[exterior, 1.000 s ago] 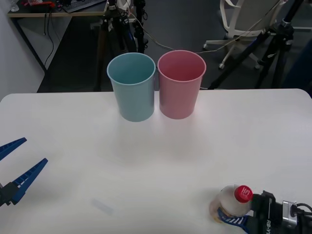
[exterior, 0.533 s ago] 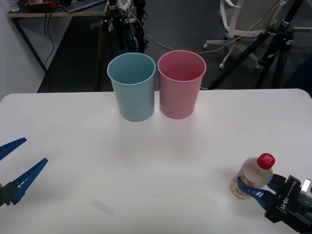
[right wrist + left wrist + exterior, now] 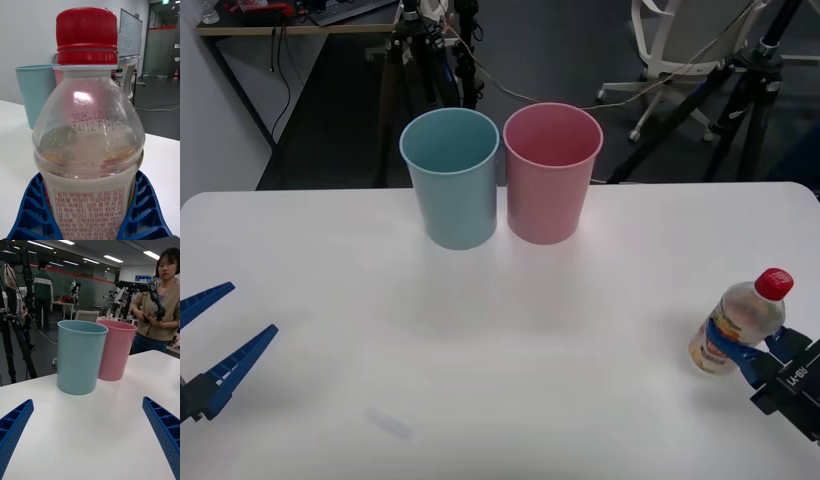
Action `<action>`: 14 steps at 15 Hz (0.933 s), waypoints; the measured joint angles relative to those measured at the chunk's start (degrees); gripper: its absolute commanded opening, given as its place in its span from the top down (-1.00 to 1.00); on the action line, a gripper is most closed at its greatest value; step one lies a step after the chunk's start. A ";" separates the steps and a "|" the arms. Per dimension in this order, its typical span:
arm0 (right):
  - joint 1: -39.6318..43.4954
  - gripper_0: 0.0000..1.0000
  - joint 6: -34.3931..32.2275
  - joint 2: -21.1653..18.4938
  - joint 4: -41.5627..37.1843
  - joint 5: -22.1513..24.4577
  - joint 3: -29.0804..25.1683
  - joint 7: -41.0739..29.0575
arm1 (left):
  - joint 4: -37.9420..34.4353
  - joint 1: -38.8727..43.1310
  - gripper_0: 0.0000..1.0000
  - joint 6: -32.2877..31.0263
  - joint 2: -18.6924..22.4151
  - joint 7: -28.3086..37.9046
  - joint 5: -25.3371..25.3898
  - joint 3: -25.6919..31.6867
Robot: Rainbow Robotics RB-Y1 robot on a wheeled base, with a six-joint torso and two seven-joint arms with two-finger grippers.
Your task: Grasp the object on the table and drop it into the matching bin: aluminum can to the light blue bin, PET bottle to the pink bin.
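Compared to a second ago the PET bottle (image 3: 738,323) is up and further right, out by the table's (image 3: 480,380) right edge, and it leans a bit with its red cap (image 3: 774,283) toward the far right. The right gripper (image 3: 740,352) is clamped around the lower part of it, blue ribbed fingers (image 3: 144,213) hugging both sides of the label. The left gripper (image 3: 210,345) sits at the left edge, fingers spread wide, nothing in it. The light blue bin (image 3: 451,178) and pink bin (image 3: 551,173) stand side by side at the back, just about touching.
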 measured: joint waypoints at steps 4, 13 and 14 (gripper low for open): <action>0.83 1.00 3.46 -0.97 -5.66 -0.03 -0.67 -1.80 | 0.00 0.00 -1.00 0.00 0.00 0.00 0.00 0.00; 3.33 1.00 24.68 -22.45 -31.02 -16.88 2.06 -8.32 | 0.00 0.00 -1.00 0.00 0.00 0.00 0.00 0.00; 3.55 1.00 26.68 -25.39 -33.21 -19.52 1.07 -8.44 | 0.00 0.00 -1.00 0.00 0.00 0.00 0.00 0.00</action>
